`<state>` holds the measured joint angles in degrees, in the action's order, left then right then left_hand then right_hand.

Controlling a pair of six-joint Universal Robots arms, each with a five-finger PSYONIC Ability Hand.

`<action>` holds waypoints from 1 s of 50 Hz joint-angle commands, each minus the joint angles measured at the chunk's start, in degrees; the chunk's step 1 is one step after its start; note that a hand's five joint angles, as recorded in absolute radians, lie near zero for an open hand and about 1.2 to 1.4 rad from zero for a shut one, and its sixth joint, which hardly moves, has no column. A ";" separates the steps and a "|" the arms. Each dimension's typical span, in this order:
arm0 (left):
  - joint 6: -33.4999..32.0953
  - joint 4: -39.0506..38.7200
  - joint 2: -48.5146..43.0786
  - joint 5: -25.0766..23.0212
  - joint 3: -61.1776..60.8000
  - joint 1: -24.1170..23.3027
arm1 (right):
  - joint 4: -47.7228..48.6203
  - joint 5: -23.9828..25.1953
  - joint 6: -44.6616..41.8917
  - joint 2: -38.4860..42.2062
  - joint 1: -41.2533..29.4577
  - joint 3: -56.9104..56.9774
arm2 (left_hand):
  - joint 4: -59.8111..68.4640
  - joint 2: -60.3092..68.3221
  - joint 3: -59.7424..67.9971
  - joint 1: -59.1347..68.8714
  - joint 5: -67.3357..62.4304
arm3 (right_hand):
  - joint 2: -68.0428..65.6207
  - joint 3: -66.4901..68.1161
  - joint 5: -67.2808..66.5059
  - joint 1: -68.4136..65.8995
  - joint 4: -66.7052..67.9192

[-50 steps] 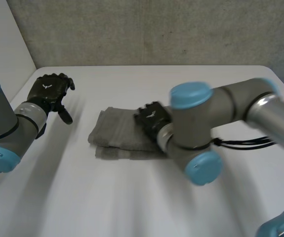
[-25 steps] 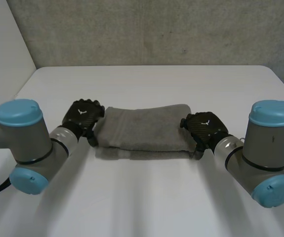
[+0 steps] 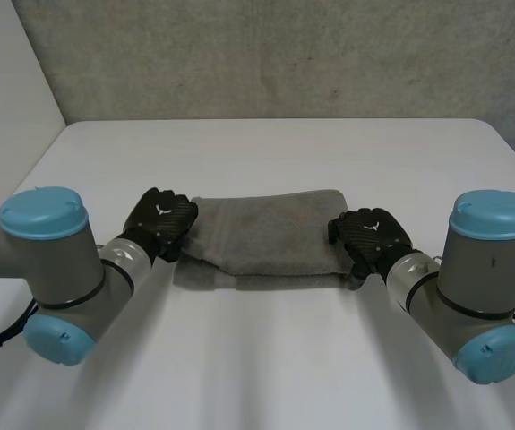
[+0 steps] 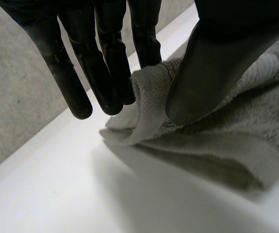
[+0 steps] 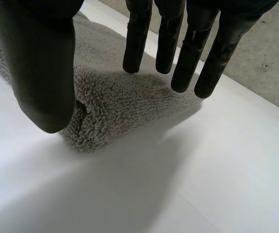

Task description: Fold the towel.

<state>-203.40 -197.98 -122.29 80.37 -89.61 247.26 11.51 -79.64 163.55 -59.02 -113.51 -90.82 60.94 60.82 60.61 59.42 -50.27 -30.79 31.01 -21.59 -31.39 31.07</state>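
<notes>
out in the middle of the white worktop (image 3: 257, 358) lies the grey towel (image 3: 266, 228), a long flat band stretched between the two arms, and it looks folded at least once: a lower layer peeks out as a narrow strip along its near edge. the left hand (image 3: 161, 222) is at the towel's left end and the right hand (image 3: 371, 237) at its right end, both low to the surface. seen from the left wrist, the corner of the cloth is curled up off the worktop and caught between the straight fingers (image 4: 107, 68) and the thumb (image 4: 212, 68), so i'd call that a light pinch on the corner. from the right wrist, that hand straddles the rounded, doubled end of the towel, fingers straight over its top, thumb down beside its edge; nothing is gathered between them, so it reads as open, poised rather than gripping. as i judge it, the lengthwise fold is done; what seems left is a fold across, bringing one end over to the other, and for that the right hand has yet to close on its end. the layers along the front aren't flush, so the finished stack may come out a little uneven unless that gets squared up.
</notes>
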 commanded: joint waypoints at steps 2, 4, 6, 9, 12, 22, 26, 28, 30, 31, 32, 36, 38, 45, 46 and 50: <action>-0.06 -0.22 5.91 -0.13 -6.62 -0.46 | 0.10 0.01 -0.08 0.05 -0.13 -0.23 | -0.10 0.03 0.24 1.42 -0.58 | -1.16 0.94 -0.36 -0.56 0.88; -0.15 -0.39 6.54 -0.13 -7.68 -0.46 | 0.18 0.19 -0.16 0.05 -0.13 -0.58 | -0.27 -0.14 0.07 1.25 -0.41 | -1.16 0.94 -0.36 -0.56 0.88; -0.33 -0.74 6.89 -0.13 -8.65 -0.46 | 0.18 0.28 -0.25 0.05 -0.13 -0.67 | -0.94 -0.82 -0.60 0.58 0.26 | -1.16 0.94 -0.36 -0.56 0.88; -0.68 -2.50 6.54 -0.04 -10.14 -0.37 | 0.18 0.28 -0.69 0.22 -0.13 -0.76 | -2.95 -2.83 -2.62 -1.43 2.28 | -1.32 1.10 -0.53 -0.73 1.05; -0.85 -3.20 5.84 0.14 -10.15 -0.37 | 0.27 0.28 -0.87 0.49 -0.13 -0.76 | -7.48 -7.35 -7.14 -5.96 6.80 | -2.50 2.28 -1.71 -1.91 2.23; -0.94 -3.21 4.16 0.58 -9.44 -0.37 | 4.05 -0.08 -1.13 1.19 0.14 -1.38 | -41.11 -40.98 -40.77 -39.59 40.43 | -20.80 20.58 -20.00 -20.20 20.52; -0.94 -3.12 4.25 0.66 -9.44 -0.28 | 4.40 -0.25 -1.22 1.72 0.14 -1.20 | -43.50 -43.37 -43.16 -41.98 42.82 | -32.28 32.06 -31.48 -31.68 32.00; -0.94 -3.12 4.43 0.75 -9.44 -0.28 | 4.40 -0.25 -1.22 1.72 0.14 -1.11 | -44.16 -44.04 -43.83 -42.64 43.49 | -39.51 39.29 -38.71 -38.91 39.23; -0.94 -3.12 4.69 0.75 -9.44 -0.11 | 3.97 -0.34 -1.31 1.72 1.10 -1.20 | -45.00 -44.88 -44.67 -43.48 44.33 | -49.17 48.95 -48.38 -48.58 48.90; -0.94 -3.12 4.69 0.75 -9.44 -0.11 | 3.96 -0.34 -1.31 1.72 1.10 -1.20 | -45.01 -44.89 -44.68 -43.49 44.33 | -49.20 48.99 -48.41 -48.61 48.93; -0.94 -3.03 4.95 0.75 -9.44 0.07 | 3.44 -0.25 -1.48 1.63 1.54 -1.29 | -45.68 -45.55 -45.34 -44.16 45.00 | -49.21 48.99 -48.41 -48.61 48.93; -0.68 -2.68 5.66 0.84 -9.09 0.42 | 2.20 -0.16 -2.71 0.93 2.33 -1.99 | -46.69 -46.57 -46.36 -45.17 46.02 | -49.21 48.99 -48.41 -48.61 48.93; -0.59 -2.68 6.44 0.84 -9.00 0.51 | -0.50 0.19 -5.69 0.23 4.43 -3.65 | -46.86 -46.74 -46.52 -45.34 46.18 | -49.21 48.99 -48.41 -48.61 48.93; -0.15 -2.50 8.82 0.84 -8.39 1.56 | -5.62 0.63 -13.00 -5.05 10.16 -7.97 | -47.20 -47.07 -46.86 -45.68 46.52 | -49.21 48.99 -48.41 -48.61 48.93; -0.15 -2.50 9.26 0.84 -8.04 1.56 | -6.57 0.54 -15.17 -6.44 11.55 -8.58 | -47.53 -47.41 -47.20 -46.01 46.85 | -49.21 48.99 -48.41 -48.61 48.93; 0.02 -2.24 10.75 0.84 -6.11 1.21 | -8.08 0.10 -18.97 -8.92 13.14 -8.41 | -47.87 -47.75 -47.54 -46.35 47.19 | -49.21 48.99 -48.41 -48.61 48.93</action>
<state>-203.60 -200.48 -113.47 81.22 -97.76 248.65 6.02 -79.13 150.42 -63.95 -103.50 -98.35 16.96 16.84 16.74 16.64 -4.65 -75.52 77.03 -66.05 -74.64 76.93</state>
